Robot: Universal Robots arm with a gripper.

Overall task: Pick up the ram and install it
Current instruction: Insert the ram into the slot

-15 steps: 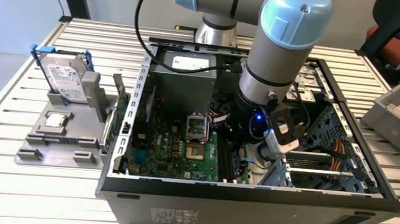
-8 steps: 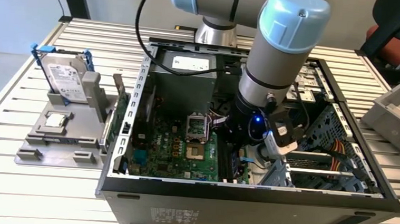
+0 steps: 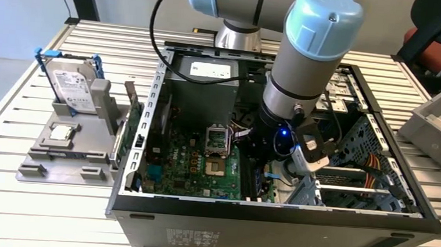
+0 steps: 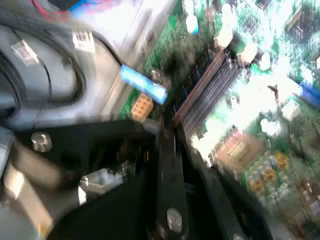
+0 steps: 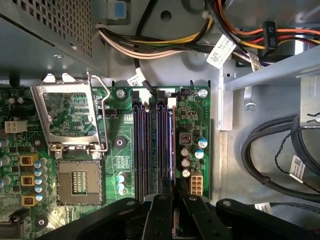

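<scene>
My gripper (image 3: 268, 170) is low inside the open computer case (image 3: 276, 212), over the memory slots (image 5: 150, 145) of the green motherboard (image 5: 120, 145). In the first wrist view the two black fingers (image 5: 160, 217) converge on a thin board seen edge-on, the ram (image 5: 175, 220), and the gripper (image 5: 175, 187) is shut on it. The ram lines up with the slot closest to the row of round capacitors (image 5: 186, 150). In the second wrist view the gripper (image 4: 167, 132) sits at the end of the long slots (image 4: 212, 82).
An open CPU socket (image 5: 77, 182) with its raised metal frame (image 5: 67, 115) lies beside the slots. Cable bundles (image 5: 165, 42) cross the case wall beyond them. Outside the case, a hard drive (image 3: 74, 84) and an expansion card (image 3: 133, 132) stand on a grey fixture (image 3: 66, 159). A grey bin (image 3: 438, 124) sits at the exterior view's right.
</scene>
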